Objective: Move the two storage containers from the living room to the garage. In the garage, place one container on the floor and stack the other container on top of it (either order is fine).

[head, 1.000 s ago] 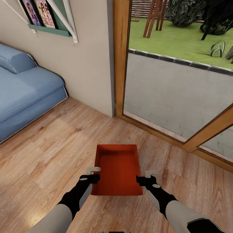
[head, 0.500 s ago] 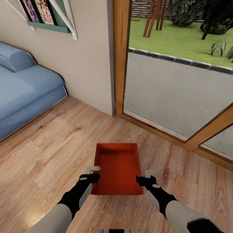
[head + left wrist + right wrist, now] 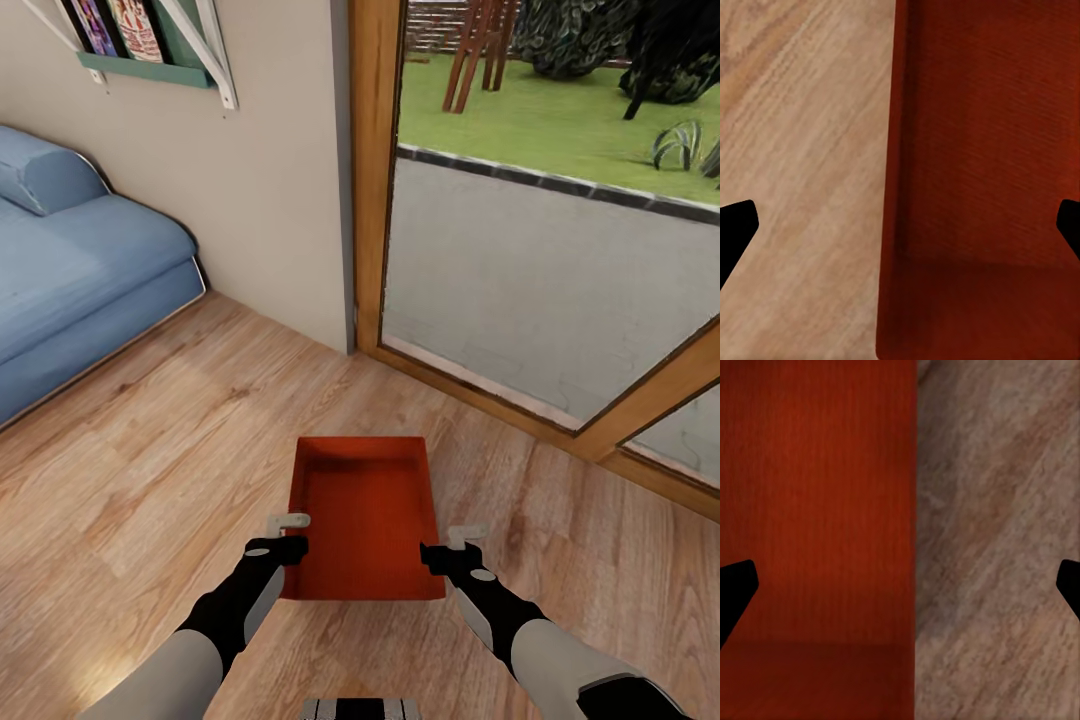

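While both sets of fingers straddle the bin walls, I can't confirm actual pad contact from any view. On the left wrist cam, one dark fingertip sits over the wood floor outside the bin, and the other sits over the orange interior, with the left wall running between them. Same picture on the right wrist cam: one fingertip over the orange inside, the other over the planks outside, right wall between. Jaws look spread wide on both sides, each with one finger either side of a wall, not clenched on it as far as I can see.

From the head cam, left gripper is at the near-left corner of the storage container, and right gripper is at the near-right corner. Both arms reach forward symmetrically, black wrists, grey forearms.

Container is orange-red, open-topped, empty, long axis pointing away from me, centred between the arms. Can't tell whether it's resting on the planks or lifted just clear of them.

Surroundings: living room, light plank flooring. Blue sofa far left. Beige wall behind it, with a green and white wall shelf holding magazines at top left. Wood-framed glass door far centre to right, with grey paving and lawn beyond the glass.
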You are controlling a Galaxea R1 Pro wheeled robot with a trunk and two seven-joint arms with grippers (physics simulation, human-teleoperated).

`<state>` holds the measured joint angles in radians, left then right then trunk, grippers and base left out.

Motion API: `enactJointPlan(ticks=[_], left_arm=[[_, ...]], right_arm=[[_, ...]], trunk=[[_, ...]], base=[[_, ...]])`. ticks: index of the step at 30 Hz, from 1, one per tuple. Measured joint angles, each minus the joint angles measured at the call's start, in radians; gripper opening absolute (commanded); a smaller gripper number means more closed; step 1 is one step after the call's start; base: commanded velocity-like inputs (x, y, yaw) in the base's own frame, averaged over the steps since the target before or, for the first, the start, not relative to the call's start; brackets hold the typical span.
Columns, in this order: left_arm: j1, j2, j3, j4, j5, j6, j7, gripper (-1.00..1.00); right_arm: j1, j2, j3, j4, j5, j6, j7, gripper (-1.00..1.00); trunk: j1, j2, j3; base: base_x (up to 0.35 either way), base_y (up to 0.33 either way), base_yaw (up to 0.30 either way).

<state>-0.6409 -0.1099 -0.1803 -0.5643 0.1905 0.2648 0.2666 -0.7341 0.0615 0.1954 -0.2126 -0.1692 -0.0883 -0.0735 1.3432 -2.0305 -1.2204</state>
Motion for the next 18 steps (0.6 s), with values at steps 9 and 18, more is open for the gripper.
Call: enactJointPlan(ticks=[9,18], left_arm=[[0.000,0.000,0.000,0.000,0.000,0.000,0.000,1.00],[0.000,0.000,0.000,0.000,0.000,0.000,0.000,1.00]], right_arm=[[0.000,0.000,0.000,0.000,0.000,-0.003,0.000,1.00],[0.000,0.000,0.000,-0.001,0.000,-0.004,0.001,1.00]], trunk=[[0.023,-0.042,-0.019],[0.023,-0.042,-0.019]], base=[[0.000,0.000,0.000],[0.000,0.000,0.000]])
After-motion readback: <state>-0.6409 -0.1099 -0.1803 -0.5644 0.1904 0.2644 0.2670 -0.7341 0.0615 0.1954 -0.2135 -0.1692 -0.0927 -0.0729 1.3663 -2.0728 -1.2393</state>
